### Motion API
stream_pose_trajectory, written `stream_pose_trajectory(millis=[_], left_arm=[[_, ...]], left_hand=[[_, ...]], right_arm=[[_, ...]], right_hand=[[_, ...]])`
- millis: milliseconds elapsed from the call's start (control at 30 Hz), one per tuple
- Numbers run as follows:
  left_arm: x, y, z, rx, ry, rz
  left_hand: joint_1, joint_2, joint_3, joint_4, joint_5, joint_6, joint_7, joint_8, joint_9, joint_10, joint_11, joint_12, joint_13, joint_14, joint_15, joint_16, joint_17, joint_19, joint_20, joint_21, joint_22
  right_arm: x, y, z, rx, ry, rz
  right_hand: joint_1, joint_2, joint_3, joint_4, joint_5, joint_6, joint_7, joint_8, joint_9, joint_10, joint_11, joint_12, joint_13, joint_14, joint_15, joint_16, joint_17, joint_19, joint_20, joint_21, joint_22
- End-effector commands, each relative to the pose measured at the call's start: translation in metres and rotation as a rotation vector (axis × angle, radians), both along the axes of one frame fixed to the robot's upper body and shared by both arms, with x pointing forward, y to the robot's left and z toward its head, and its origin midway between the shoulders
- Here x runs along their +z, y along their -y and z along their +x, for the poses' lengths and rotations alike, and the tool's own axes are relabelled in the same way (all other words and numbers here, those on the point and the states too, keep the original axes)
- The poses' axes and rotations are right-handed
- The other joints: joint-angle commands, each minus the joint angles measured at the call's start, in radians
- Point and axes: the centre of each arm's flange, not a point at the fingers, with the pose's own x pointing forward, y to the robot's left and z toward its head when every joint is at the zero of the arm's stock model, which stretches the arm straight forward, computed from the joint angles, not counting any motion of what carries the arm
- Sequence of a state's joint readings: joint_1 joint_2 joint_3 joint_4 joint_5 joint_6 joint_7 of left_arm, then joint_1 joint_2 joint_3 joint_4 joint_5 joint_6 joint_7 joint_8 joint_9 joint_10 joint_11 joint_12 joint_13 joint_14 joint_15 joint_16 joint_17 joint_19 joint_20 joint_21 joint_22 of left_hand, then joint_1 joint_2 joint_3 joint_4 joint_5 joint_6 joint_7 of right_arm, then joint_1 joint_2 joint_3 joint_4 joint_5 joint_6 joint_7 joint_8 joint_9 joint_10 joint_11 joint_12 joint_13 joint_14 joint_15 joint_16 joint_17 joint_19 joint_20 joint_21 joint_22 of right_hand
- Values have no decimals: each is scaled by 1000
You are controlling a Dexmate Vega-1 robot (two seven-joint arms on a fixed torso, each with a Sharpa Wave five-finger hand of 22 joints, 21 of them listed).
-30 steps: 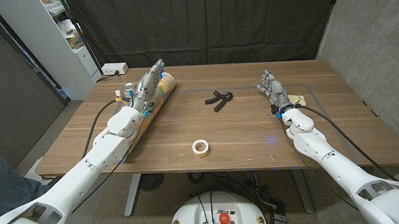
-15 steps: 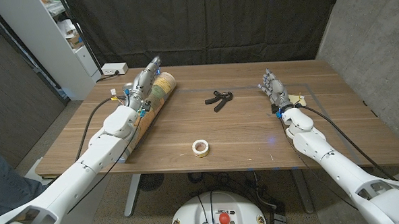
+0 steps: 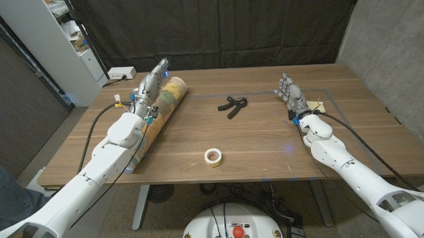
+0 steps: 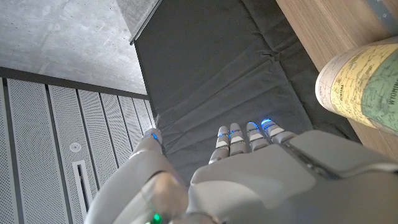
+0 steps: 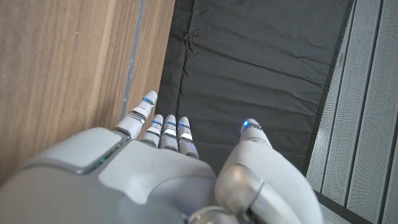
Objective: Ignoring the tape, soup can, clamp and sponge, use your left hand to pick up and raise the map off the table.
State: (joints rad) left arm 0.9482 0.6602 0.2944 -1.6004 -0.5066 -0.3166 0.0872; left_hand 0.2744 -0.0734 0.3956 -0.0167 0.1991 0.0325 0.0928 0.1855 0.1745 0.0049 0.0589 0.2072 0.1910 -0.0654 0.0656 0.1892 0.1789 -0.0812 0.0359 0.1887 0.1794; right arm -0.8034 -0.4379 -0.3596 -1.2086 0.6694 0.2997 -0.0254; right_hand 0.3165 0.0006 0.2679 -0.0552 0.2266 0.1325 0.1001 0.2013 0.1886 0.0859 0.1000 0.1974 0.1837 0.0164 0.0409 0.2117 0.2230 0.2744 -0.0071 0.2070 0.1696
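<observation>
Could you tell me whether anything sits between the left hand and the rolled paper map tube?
Nothing visible does. The left hand hovers open right beside the rolled paper map tube; the black clamp and white tape roll lie well off to its right.

map [image 3: 160, 110] table-left — clamp [image 3: 231, 105] centre-back | tape [image 3: 213, 156] centre-front

Left robot hand [image 3: 150, 88] beside rolled map [image 3: 160, 110] on table [image 3: 256, 142].

left hand [image 3: 151, 86] reaches forward, fingers extended, holding nothing; right hand [image 3: 290, 94] points forward, fingers apart.
</observation>
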Motion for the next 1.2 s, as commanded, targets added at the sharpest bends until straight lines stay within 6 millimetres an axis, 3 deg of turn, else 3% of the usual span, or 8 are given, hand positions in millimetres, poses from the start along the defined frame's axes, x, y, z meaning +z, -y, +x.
stream_pose_trajectory(millis=[33,433,1200], left_arm=[[2,-3,-8,14,25,-6],[2,-5,-17,3,59,-20],[0,-22,-27,32,81,-53]], left_hand=[[4,10,2,-7,-1,8,-2,9,4,6,1,7,1,5,5,3,2,-6,1,5,2],[5,14,2,-10,-4,18,-1,12,5,15,1,10,2,11,3,4,2,-9,-1,5,2],[6,19,1,-15,-8,33,-4,13,5,27,-2,13,2,24,-1,6,2,-7,1,8,3]], right_arm=[[3,0,0,12,15,10],[4,6,-8,6,24,12],[9,-2,-9,14,32,12]], right_hand=[[2,6,1,-4,3,8,1,6,1,9,2,5,4,7,3,4,2,12,2,0,3],[2,9,0,-5,3,10,0,6,1,13,4,6,4,7,2,4,1,12,1,-2,3],[-1,9,-5,-7,1,19,1,6,1,26,6,8,4,14,5,6,1,18,4,-2,3]])
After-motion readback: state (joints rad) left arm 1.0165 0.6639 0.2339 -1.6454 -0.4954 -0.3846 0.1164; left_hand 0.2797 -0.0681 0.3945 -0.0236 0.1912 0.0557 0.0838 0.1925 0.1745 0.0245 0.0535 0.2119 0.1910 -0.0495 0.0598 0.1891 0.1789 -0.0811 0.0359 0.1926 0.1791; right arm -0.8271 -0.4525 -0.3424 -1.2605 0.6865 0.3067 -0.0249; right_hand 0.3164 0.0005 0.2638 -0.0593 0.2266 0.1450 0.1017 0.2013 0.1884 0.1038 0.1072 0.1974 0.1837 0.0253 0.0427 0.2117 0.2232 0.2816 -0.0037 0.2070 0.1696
